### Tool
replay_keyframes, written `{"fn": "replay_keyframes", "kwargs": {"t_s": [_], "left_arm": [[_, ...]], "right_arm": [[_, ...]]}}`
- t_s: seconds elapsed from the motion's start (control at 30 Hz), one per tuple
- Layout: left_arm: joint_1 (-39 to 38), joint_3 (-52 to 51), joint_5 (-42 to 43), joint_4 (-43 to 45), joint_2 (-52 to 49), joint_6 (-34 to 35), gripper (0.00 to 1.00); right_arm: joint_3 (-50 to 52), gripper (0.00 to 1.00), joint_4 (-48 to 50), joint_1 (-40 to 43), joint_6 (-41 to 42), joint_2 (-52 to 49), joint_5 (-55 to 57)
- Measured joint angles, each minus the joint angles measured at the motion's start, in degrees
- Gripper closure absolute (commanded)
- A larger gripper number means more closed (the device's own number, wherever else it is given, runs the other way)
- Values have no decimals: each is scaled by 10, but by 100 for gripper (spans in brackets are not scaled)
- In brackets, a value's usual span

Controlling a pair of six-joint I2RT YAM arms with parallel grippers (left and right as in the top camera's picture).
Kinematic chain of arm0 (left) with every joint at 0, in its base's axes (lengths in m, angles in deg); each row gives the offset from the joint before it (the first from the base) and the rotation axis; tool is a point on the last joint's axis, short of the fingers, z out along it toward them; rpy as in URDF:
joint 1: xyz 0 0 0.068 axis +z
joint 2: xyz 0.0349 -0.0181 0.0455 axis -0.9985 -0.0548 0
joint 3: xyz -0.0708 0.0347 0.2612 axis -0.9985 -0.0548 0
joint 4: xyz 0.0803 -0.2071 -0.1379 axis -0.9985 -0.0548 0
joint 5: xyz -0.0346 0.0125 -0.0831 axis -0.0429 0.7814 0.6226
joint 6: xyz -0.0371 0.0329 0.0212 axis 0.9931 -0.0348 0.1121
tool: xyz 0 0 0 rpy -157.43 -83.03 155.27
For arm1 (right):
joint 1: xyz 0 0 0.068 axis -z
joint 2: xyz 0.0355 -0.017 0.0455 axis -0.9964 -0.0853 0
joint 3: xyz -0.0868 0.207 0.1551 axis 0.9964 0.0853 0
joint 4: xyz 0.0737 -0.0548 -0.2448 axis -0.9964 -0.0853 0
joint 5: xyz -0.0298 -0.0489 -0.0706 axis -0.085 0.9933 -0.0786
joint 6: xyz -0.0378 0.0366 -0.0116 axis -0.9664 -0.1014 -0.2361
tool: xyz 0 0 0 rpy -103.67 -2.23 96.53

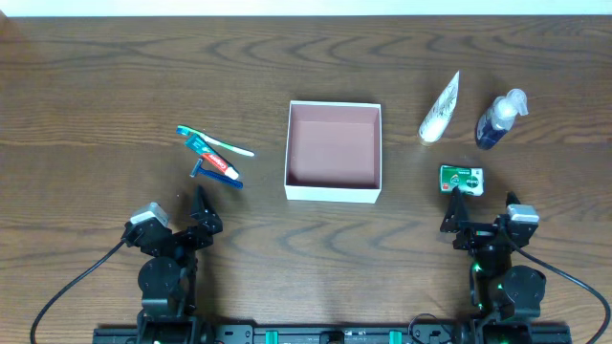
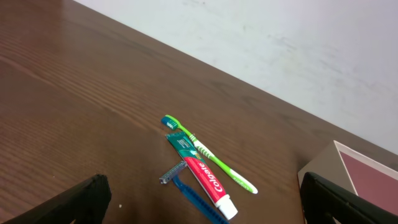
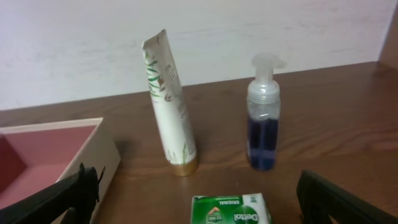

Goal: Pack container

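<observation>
The container (image 1: 334,190), a square shallow box with white walls and a reddish-brown inside, sits mid-table and holds nothing. Left of it lie a green toothbrush (image 1: 218,143), a red toothpaste tube (image 1: 215,160) and a blue razor (image 1: 216,175), also in the left wrist view (image 2: 211,154) (image 2: 202,173) (image 2: 193,194). Right of it are a white tube (image 1: 441,108), a blue pump bottle (image 1: 499,118) and a green soap pack (image 1: 461,179). My left gripper (image 1: 200,212) is open and empty, below the toothpaste. My right gripper (image 1: 483,212) is open and empty, just below the soap (image 3: 231,210).
The white tube (image 3: 170,121) and pump bottle (image 3: 263,124) stand upright beyond the soap. A corner of the container shows in the left wrist view (image 2: 348,158) and its wall in the right wrist view (image 3: 81,155). A pale wall runs behind the table's far edge.
</observation>
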Motion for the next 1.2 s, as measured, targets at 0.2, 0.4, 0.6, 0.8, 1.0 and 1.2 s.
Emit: {"fn": "replay_keyframes", "kwargs": {"t_s": [0.2,0.4,0.6,0.8,1.0,1.2], "left_arm": [[0,0,0,0,0,0,2],[0,0,0,0,0,0,2],[0,0,0,0,-1,0,2],[0,0,0,0,-2,0,2],[0,0,0,0,-2,0,2],[0,0,0,0,-2,0,2]], "right_arm": [[0,1,10,0,15,0,-59],[-11,1,5,0,15,-31,-172],[-151,1,-40,0,0,-168,-195],[-454,1,-245,0,-50,-410,-197],[-725,1,-446,0,-75,-636,-178],[-858,1,-469,0,-83,-782,-186]]}}
